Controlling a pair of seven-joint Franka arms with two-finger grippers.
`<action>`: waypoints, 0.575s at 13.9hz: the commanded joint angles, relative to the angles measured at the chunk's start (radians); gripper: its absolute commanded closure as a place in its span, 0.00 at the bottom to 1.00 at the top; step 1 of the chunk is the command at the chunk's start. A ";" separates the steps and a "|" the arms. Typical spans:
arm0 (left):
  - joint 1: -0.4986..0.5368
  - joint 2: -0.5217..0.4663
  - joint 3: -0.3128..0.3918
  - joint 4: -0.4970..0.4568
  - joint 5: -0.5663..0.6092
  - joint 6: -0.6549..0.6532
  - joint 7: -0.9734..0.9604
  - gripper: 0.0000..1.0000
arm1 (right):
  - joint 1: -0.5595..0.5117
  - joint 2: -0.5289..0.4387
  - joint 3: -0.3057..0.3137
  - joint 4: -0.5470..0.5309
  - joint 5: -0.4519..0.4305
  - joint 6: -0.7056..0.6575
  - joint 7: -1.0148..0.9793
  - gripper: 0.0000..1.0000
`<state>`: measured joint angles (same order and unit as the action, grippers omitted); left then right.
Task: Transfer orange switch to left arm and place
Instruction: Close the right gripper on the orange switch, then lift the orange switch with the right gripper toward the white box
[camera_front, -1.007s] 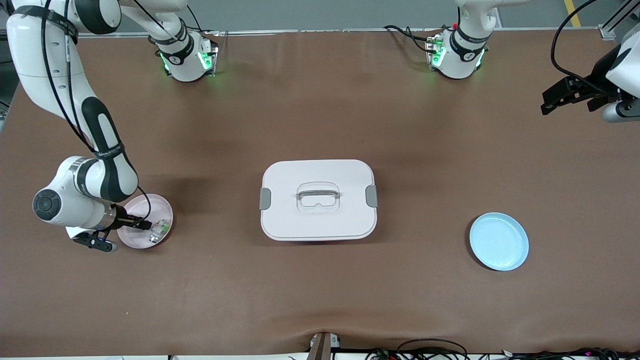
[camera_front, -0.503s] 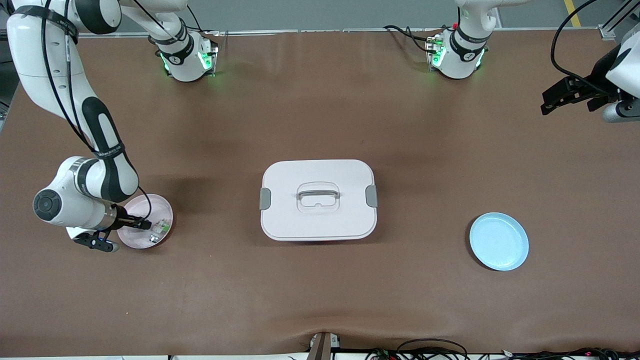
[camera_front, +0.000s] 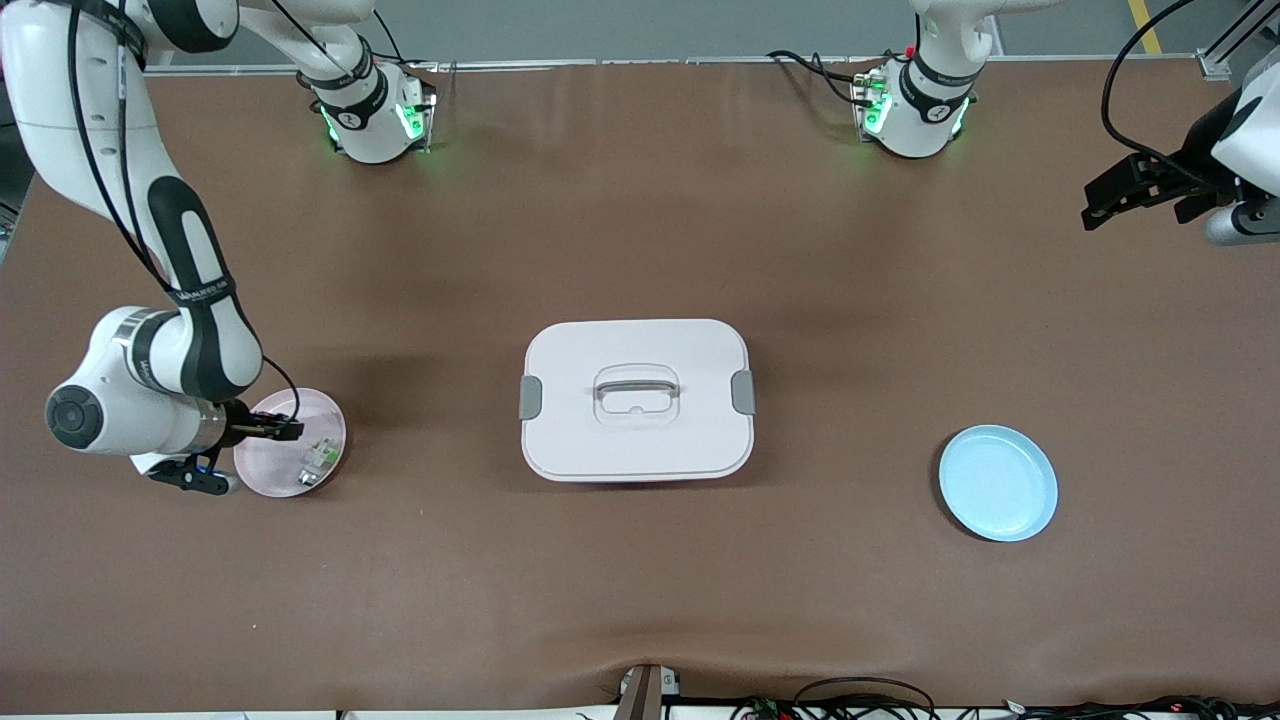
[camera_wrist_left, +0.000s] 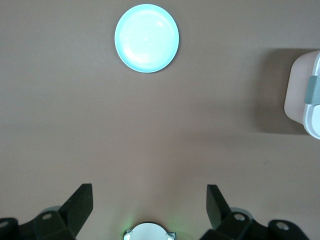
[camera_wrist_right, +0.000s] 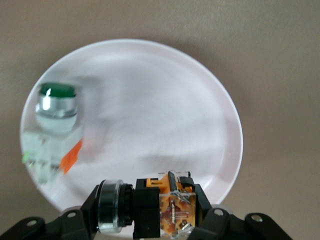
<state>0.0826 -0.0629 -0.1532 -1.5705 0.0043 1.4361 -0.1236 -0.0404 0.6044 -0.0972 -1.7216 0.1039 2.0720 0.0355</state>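
Observation:
My right gripper (camera_front: 288, 430) hangs over the pink plate (camera_front: 270, 470) at the right arm's end of the table, shut on the orange switch (camera_wrist_right: 160, 207), a black part with an orange block and a silver ring. A white-and-green part (camera_front: 318, 458) lies on that plate and also shows in the right wrist view (camera_wrist_right: 52, 132). The white box (camera_front: 637, 398) with grey latches and handle stands mid-table. My left gripper (camera_front: 1140, 190) waits open and empty above the table's edge at the left arm's end; its fingers (camera_wrist_left: 80, 202) stand wide apart.
A blue plate (camera_front: 998, 482) lies toward the left arm's end, nearer the front camera than the box, and shows in the left wrist view (camera_wrist_left: 147, 38). The box's latch corner (camera_wrist_left: 306, 92) shows there too. Cables lie along the table's front edge.
My right gripper has lifted a little off the pink plate with the orange switch and drawn back toward the right arm's end. The left arm has not moved.

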 joint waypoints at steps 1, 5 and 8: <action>0.005 -0.011 -0.005 -0.010 -0.007 0.013 -0.007 0.00 | 0.002 -0.090 0.007 -0.019 0.040 -0.128 0.024 0.67; 0.005 -0.003 -0.005 -0.011 -0.009 0.036 -0.007 0.00 | 0.051 -0.182 0.007 -0.010 0.108 -0.323 0.162 0.67; 0.005 0.001 -0.005 -0.013 -0.009 0.040 -0.007 0.00 | 0.111 -0.227 0.007 -0.006 0.164 -0.406 0.296 0.67</action>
<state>0.0823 -0.0610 -0.1534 -1.5761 0.0043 1.4617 -0.1236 0.0365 0.4147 -0.0874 -1.7161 0.2289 1.7015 0.2535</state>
